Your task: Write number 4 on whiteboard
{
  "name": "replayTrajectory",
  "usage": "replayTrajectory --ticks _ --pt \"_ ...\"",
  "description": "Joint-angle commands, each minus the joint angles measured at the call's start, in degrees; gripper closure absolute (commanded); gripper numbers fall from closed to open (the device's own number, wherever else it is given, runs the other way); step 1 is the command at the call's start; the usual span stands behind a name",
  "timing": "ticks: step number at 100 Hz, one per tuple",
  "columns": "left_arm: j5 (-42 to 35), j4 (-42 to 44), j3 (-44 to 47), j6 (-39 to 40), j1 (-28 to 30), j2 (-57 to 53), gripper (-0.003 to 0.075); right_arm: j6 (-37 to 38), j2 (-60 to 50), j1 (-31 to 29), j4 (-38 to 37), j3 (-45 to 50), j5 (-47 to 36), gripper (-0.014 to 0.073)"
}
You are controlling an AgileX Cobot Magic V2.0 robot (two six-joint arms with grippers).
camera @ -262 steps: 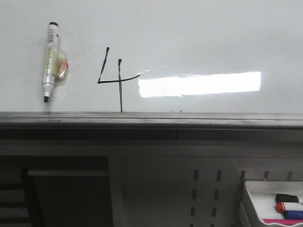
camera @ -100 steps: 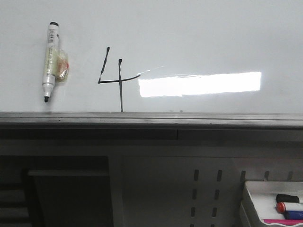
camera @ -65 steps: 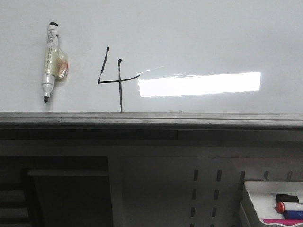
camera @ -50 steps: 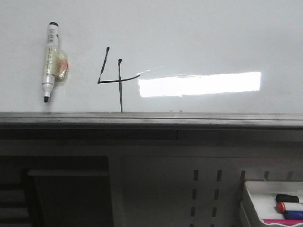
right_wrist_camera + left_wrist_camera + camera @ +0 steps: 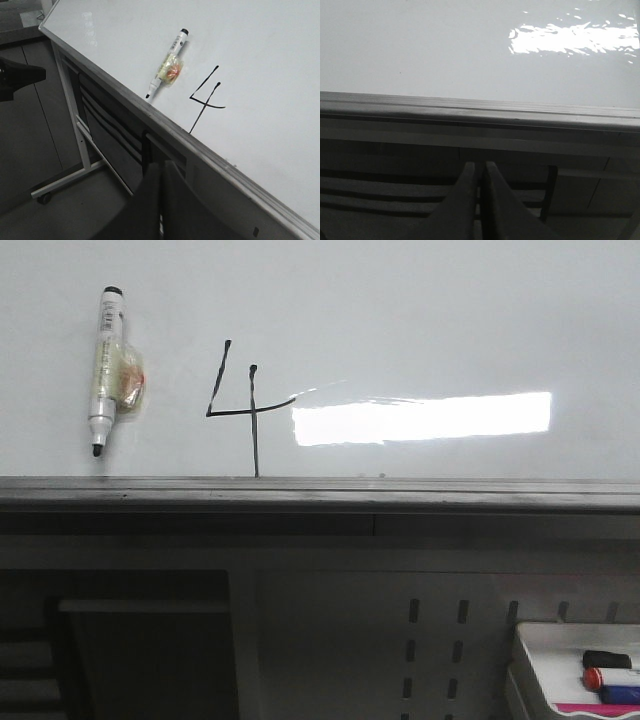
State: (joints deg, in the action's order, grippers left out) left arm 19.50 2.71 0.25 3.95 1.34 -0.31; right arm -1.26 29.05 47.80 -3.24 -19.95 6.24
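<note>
In the front view, the whiteboard (image 5: pixel 420 320) fills the upper half, glossy white, with a bright rectangular glare (image 5: pixel 420 418) right of centre. The number 4 (image 5: pixel 245 405) is drawn in thin black line on the board's lower left part: a slanted left stroke, a horizontal bar that reaches the glare's left end, and a long vertical stroke running down to the grey metal rail (image 5: pixel 320 492) along the board's lower edge. Well to the left of the digit, a white marker (image 5: pixel 104 370) is stuck upright on the board, its black tip pointing down, with a yellowish wad (image 5: pixel 128 382) against its barrel. The barrel carries print too small to read. At the lower right corner, a small white tray (image 5: pixel 545 650) holds markers with black, red and blue parts. Neither claw appears here.

In the left wrist view, the left claw (image 5: pixel 479 172) is clenched, its two dark fingers meeting with nothing between them, below the rail (image 5: pixel 480 112) and the bare board surface (image 5: pixel 420 45).

In the right wrist view, the right claw (image 5: pixel 161 172) is likewise clenched and empty, its fingers pressed together below the board's edge. The board (image 5: pixel 280 65) runs diagonally, bearing the marker (image 5: pixel 167 62) with its wad (image 5: pixel 171 71) and, beside it, the 4 (image 5: pixel 206 97). A wheeled stand leg (image 5: pixel 65 180) shows beneath.
</note>
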Motion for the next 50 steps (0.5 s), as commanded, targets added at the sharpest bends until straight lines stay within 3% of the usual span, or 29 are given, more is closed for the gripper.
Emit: replayTrajectory --ticks 1,30,50 --pt "-2.79 -0.50 1.91 0.00 0.18 -1.46 0.0741 -0.31 0.10 -0.27 -0.65 -1.50 -5.03 0.0659" --pt "-2.79 -0.50 1.91 0.00 0.18 -1.46 0.0741 -0.31 0.10 -0.57 -0.65 -1.47 -3.40 0.0659" --pt "-2.79 -0.50 1.91 0.00 0.18 -1.46 0.0741 -0.31 0.34 -9.98 -0.65 -1.37 -3.66 0.0659"
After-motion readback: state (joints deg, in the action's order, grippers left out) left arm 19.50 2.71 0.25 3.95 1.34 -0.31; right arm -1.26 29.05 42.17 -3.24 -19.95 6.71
